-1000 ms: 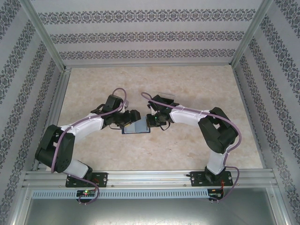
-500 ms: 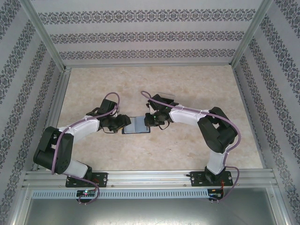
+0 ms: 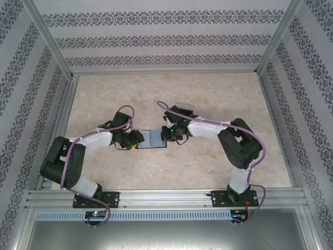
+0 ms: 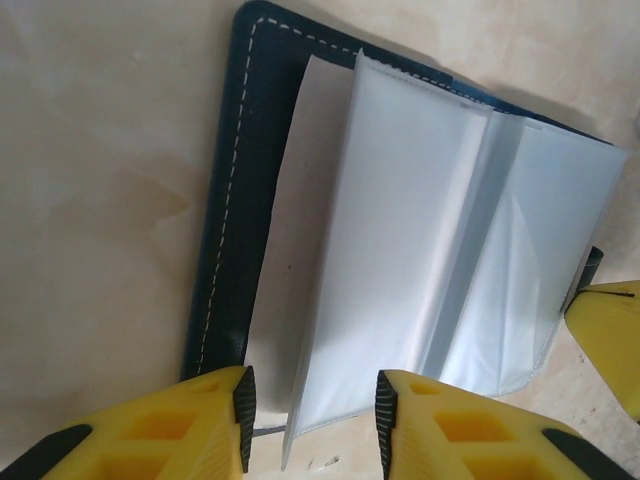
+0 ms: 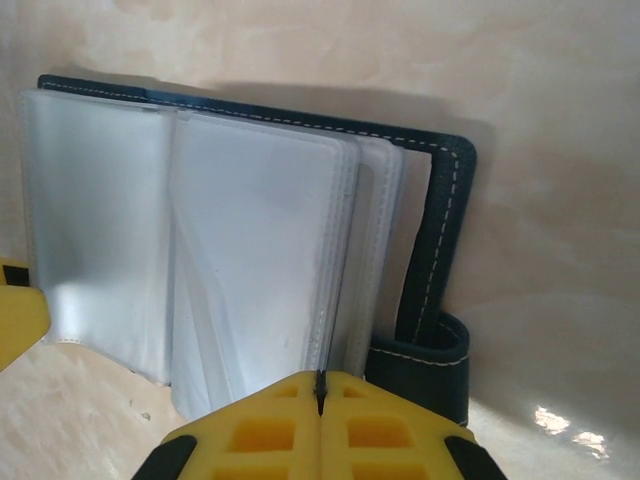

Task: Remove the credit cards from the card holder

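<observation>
Patterned paper covers the walls (image 3: pixel 166 39) around a pale marbled table (image 3: pixel 218 94). At the table's middle lies the card holder (image 3: pixel 152 139), opened flat with its inner leaves facing up, set directly between the two grippers. The left gripper (image 3: pixel 136 140) meets the holder's left edge and the right gripper (image 3: pixel 166 134) its right edge, the two arms bent inward toward each other. From the left wrist, the holder (image 4: pixel 235 200) shows a navy cover with white stitching and a fan of clear sleeves (image 4: pixel 400 230) spread over it. The left gripper (image 4: pixel 310 420) has its jaws parted, and the near edge of one sleeve leaf stands in the gap between the fingers (image 4: pixel 215 420). One pad sits at the leaf's edge, yet the leaf is not clamped. From the right wrist, the holder (image 5: pixel 440 230) lies just ahead of the right gripper (image 5: pixel 320 400). Its yellow fingers (image 5: pixel 260 430) are pressed together with no gap. A sleeve (image 5: pixel 260 260) edge runs down to the seam between them, and it cannot be told whether the leaf is pinched there. The closing tab (image 5: pixel 425 360) curls up just beside those fingers, on their right.
</observation>
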